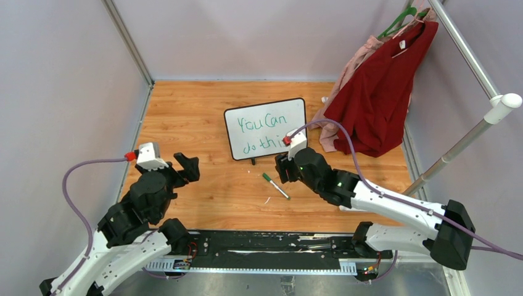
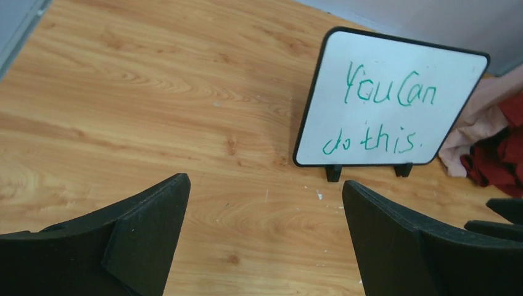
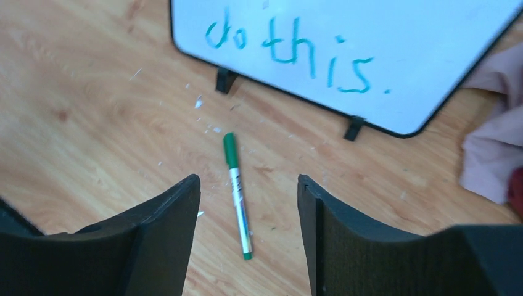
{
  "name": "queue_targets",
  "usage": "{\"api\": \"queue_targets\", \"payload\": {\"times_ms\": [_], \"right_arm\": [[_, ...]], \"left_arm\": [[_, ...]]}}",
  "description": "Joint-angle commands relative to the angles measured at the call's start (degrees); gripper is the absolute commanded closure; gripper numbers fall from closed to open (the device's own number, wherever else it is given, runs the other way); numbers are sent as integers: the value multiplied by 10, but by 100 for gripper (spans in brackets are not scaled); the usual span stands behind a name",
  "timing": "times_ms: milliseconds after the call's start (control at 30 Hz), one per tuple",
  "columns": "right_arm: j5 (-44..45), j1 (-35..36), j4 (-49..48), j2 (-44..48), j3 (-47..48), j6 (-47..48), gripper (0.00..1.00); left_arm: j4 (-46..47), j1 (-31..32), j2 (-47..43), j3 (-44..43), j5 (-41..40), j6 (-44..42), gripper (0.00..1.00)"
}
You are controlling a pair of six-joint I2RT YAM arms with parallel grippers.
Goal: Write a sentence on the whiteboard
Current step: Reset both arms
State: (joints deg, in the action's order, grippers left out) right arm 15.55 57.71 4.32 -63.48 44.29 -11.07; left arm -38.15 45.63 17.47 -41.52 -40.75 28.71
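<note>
The whiteboard (image 1: 266, 128) stands on its two black feet at the middle of the wooden table; it also shows in the left wrist view (image 2: 388, 102) and right wrist view (image 3: 382, 37). The sentence (image 1: 266, 132) in green reads "You Can do this." in two lines (image 2: 385, 117). A green-capped marker (image 1: 275, 185) lies flat on the table in front of the board (image 3: 237, 194). My right gripper (image 1: 285, 169) is open and empty, above the marker (image 3: 248, 185). My left gripper (image 1: 188, 166) is open and empty, left of the board (image 2: 265, 185).
A red garment (image 1: 379, 92) and a pink one (image 1: 354, 68) hang from a rack at the right, reaching the table beside the board. A white rack pole (image 1: 469, 132) slants along the right edge. Grey walls enclose the table.
</note>
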Motion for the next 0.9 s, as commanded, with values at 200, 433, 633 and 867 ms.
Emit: {"api": "queue_targets", "payload": {"times_ms": [200, 433, 633, 867], "right_arm": [[222, -4, 41, 8, 74, -143, 31], [212, -4, -37, 50, 110, -72, 27], [226, -4, -27, -2, 234, -38, 23], [250, -5, 73, -105, 460, 19, 18]], "left_arm": [[-271, 3, 138, -159, -90, 356, 0], [-291, 3, 120, -177, -59, 328, 0], [-333, 3, 161, -227, -70, 306, 0], [-285, 3, 204, -271, -36, 127, 0]]}}
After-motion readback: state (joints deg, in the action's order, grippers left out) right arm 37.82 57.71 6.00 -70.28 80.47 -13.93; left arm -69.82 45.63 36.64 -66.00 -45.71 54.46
